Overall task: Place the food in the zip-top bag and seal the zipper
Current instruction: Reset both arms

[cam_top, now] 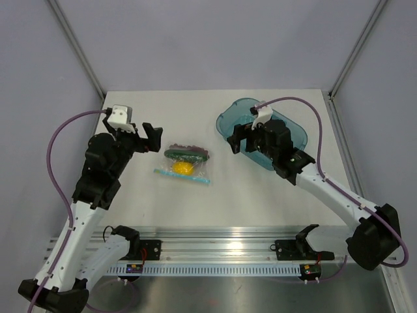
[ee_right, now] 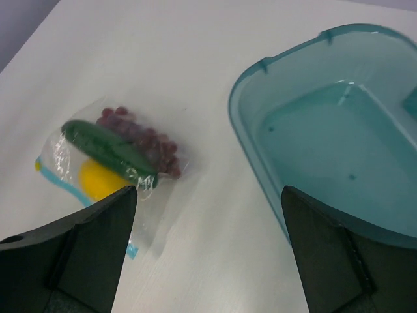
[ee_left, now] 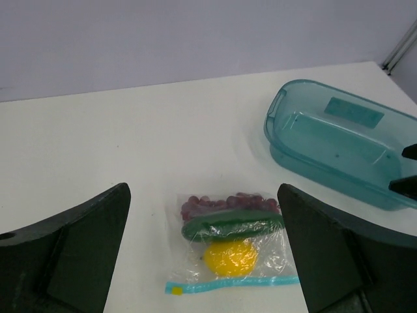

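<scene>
Bag filled, seal uncertain
Left of the tray [cam_top: 240,106], the zip-top bag [cam_top: 184,164] holds the food [ee_left: 231,226]; left gripper [cam_top: 152,139] and right gripper [cam_top: 235,141] gape empty. We fear the zipper [ee_left: 234,283], possibly unsealed, spills it if lifted.

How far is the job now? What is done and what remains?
Done: the lemon, grapes and cucumber all lie inside the bag. In hand: nothing; the left gripper and right gripper are both open and apart from it. Left: the zipper; the pictures do not show whether it is sealed, so pressing along it may remain.
</scene>
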